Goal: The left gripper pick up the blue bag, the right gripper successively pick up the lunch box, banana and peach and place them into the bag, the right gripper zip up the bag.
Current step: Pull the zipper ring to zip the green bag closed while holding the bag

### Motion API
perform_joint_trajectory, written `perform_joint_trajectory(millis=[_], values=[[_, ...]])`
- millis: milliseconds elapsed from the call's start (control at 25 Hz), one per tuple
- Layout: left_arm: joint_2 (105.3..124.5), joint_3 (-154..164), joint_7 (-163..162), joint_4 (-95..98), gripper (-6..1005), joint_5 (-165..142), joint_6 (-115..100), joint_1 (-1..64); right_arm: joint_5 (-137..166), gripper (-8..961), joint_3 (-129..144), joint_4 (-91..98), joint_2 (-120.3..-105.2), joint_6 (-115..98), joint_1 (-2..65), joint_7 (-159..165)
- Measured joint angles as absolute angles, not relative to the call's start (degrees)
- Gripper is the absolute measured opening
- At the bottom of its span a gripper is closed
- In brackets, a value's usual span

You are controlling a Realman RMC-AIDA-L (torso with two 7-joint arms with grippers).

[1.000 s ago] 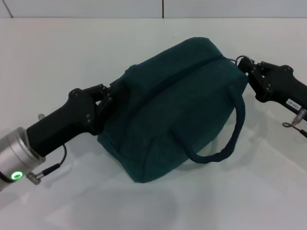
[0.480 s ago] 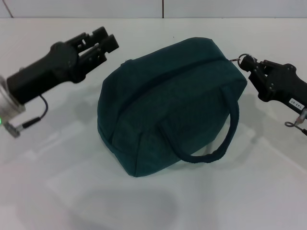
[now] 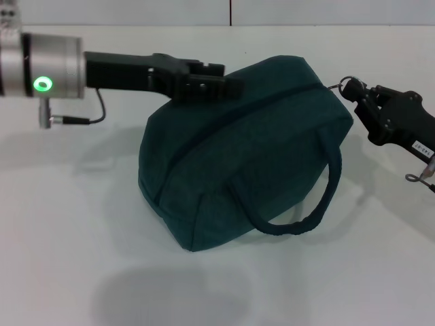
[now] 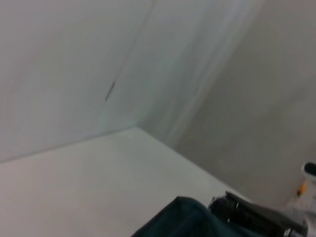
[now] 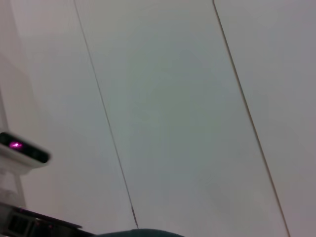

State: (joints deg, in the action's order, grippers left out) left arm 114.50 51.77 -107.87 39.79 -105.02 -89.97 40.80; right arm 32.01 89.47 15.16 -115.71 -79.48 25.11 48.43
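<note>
Dark teal fabric bag (image 3: 238, 149) sits on the white worktop (image 3: 81, 258), zip line along its top looks shut, dark handle loop (image 3: 309, 204) hanging down its near side. Bare worktop all round the bag's near and left edges, lots of room; back edge of the worktop meets the wall. Left gripper (image 3: 228, 80) reaches in level from the left, arm stretched sideways, green light on the wrist; its tips are over the bag's upper left shoulder, contact unclear, and cannot tell whether the jaws are apart or together. Right gripper (image 3: 355, 94) at the bag's right end, arm slanting in from lower right, jaws closed on the zip puller (image 3: 342, 84). Left wrist view catches the bag's edge (image 4: 182, 219).
</note>
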Motion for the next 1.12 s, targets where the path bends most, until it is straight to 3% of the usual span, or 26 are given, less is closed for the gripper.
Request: perform_joint_trajectory(millis=[240, 440, 640, 760, 1120], values=[[114.48, 52.2, -115.5, 40.4, 629, -109.8, -92.1, 45.8, 31.9, 46, 89.4, 15.2, -115.76, -80.1, 24.8, 48.4], [114.85, 52.4, -119.3, 42.6, 792, -111.9, -91.9, 46.0, 31.9, 47, 89.4, 15.4, -115.75, -80.4, 24.8, 48.4], [115.47, 52.2, -119.4, 44.1, 733, -112.0, -91.5, 45.8, 31.9, 48, 89.4, 15.4, -115.71, -80.5, 24.7, 48.4], [115.50, 52.0, -119.4, 44.1, 558, -112.1, -91.1, 45.6, 31.9, 48, 89.4, 15.1, -115.68, -80.4, 24.7, 48.4], [115.04, 52.0, -119.3, 44.3, 168, -111.7, -91.2, 43.6, 31.9, 49, 89.4, 14.9, -115.77, -79.3, 24.5, 48.4]])
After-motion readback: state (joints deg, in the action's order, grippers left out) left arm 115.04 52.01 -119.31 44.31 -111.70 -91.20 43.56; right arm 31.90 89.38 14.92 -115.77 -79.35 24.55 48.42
